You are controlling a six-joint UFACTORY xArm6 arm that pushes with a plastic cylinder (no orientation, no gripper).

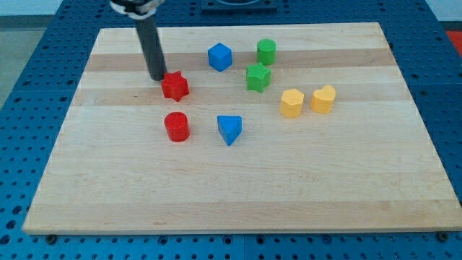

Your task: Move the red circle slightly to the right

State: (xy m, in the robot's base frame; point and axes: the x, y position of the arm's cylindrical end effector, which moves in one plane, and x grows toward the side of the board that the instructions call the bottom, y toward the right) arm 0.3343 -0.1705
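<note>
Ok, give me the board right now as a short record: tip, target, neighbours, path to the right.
tip: my tip beside the red star, on its upper-left
target: red circle, below the star, apart from the tip
right of target: blue triangle, with a gap
others: blue cube, green circle, green star, two yellow blocks

We see a pale wooden table [238, 195], its grain running in long strips, smooth with a soft satin sheen. Our rod is dark and matt, its tip [157, 77] resting on that wood. Just beside the tip, the red star block [175, 86] looks like matt plastic. So does the red circle [176, 126] below it. Around the table lies a blue perforated surface [29, 87], apparently painted metal.
</note>
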